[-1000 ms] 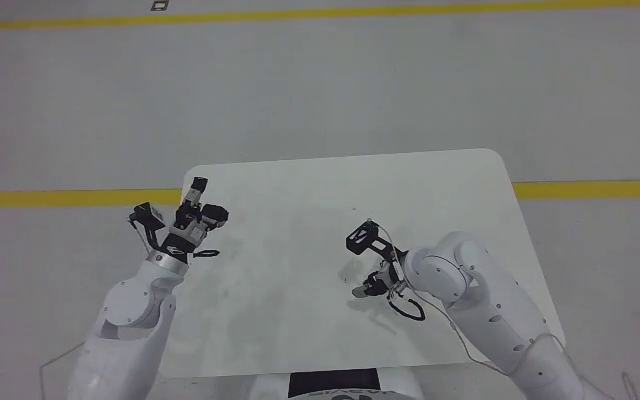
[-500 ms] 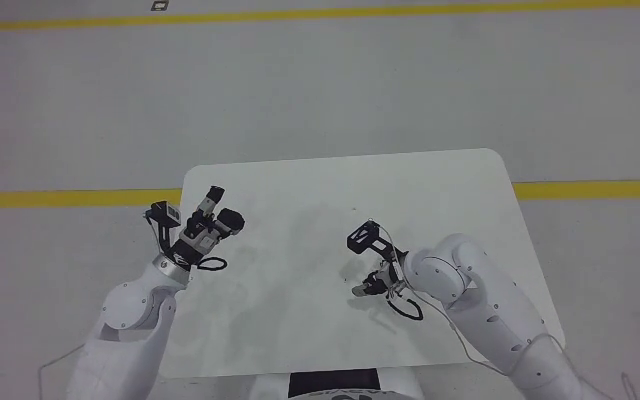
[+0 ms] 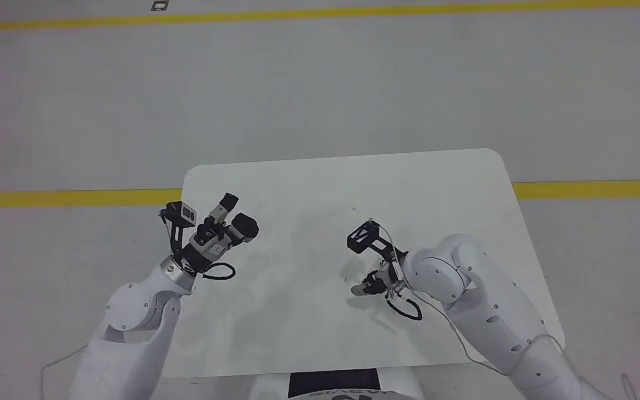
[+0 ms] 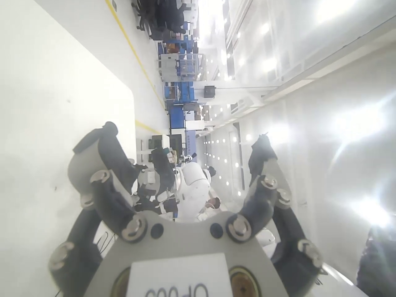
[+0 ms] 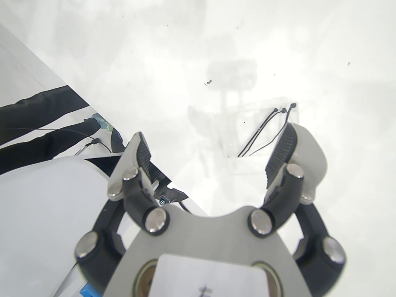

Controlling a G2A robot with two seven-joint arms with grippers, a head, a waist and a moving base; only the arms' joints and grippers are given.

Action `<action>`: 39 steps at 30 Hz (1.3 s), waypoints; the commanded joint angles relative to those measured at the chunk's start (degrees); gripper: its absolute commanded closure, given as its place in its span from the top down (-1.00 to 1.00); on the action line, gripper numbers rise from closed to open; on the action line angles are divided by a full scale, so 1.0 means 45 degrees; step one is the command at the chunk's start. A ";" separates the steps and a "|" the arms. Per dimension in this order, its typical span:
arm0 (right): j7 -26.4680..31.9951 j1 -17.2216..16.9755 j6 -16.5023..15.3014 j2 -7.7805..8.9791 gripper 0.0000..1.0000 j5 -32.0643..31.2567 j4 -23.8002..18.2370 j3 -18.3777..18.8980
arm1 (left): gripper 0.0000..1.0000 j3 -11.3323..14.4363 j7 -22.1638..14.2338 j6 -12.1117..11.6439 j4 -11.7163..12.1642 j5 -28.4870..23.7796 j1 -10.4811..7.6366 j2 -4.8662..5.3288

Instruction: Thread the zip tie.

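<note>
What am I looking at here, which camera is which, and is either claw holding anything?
A two-armed robot works at a white rounded table. The overhead picture looks down from above its arms. The other two come from a camera on each wrist. The left gripper is raised above the table, jaws open, holding nothing. The right gripper, also open and empty, hangs over a small clear plastic box containing thin black zip ties. Nothing is threaded yet.
</note>
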 commanded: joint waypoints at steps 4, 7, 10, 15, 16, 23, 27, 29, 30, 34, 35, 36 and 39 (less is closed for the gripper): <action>0.0828 -0.0245 0.0418 0.0148 1.00 -0.0792 -0.0347 0.0259 | 1.00 0.0000 0.0000 0.0001 0.0000 0.0000 0.0000 0.0000; 0.0828 -0.0323 0.0648 0.0205 1.00 -0.1010 -0.0421 0.0057 | 1.00 0.0000 0.0000 0.0001 0.0000 0.0000 0.0000 0.0000; 0.0828 -0.0319 0.0699 0.0224 1.00 -0.1096 -0.0460 0.0017 | 1.00 0.0000 0.0000 0.0001 0.0000 0.0000 0.0000 0.0000; 0.0828 -0.0319 0.0699 0.0224 1.00 -0.1096 -0.0460 0.0017 | 1.00 0.0000 0.0000 0.0001 0.0000 0.0000 0.0000 0.0000; 0.0752 -0.0333 0.0665 0.0221 1.00 -0.1095 -0.0449 -0.0013 | 1.00 0.0000 0.0000 0.0001 0.0000 0.0000 0.0000 0.0000; 0.0262 0.0131 0.0884 0.0037 1.00 -0.1556 0.0498 -0.0952 | 1.00 0.0000 0.0000 0.0001 0.0000 0.0000 0.0000 0.0000; 0.0278 0.0311 0.1499 -0.0030 1.00 -0.1449 0.0328 -0.0969 | 1.00 0.0000 0.0000 0.0001 0.0000 0.0000 0.0000 0.0000; 0.0278 0.0311 0.1499 -0.0030 1.00 -0.1449 0.0328 -0.0969 | 1.00 0.0000 0.0000 0.0001 0.0000 0.0000 0.0000 0.0000; 0.0278 0.0311 0.1499 -0.0030 1.00 -0.1449 0.0328 -0.0969 | 1.00 0.0000 0.0000 0.0001 0.0000 0.0000 0.0000 0.0000; 0.0278 0.0311 0.1499 -0.0030 1.00 -0.1449 0.0328 -0.0969 | 1.00 0.0000 0.0000 0.0001 0.0000 0.0000 0.0000 0.0000; 0.0204 0.0292 0.1686 -0.0021 1.00 -0.1583 0.0451 -0.0891 | 1.00 0.0000 0.0000 0.0001 0.0000 0.0000 0.0000 0.0000; 0.0167 0.0241 0.1879 -0.0021 1.00 -0.1617 0.0460 -0.0848 | 1.00 0.0000 0.0000 0.0001 0.0000 0.0000 0.0000 0.0000; 0.0583 0.0211 0.2465 -0.0019 1.00 -0.1718 0.0296 -0.0741 | 1.00 0.0000 0.0000 0.0001 0.0000 0.0000 0.0000 0.0000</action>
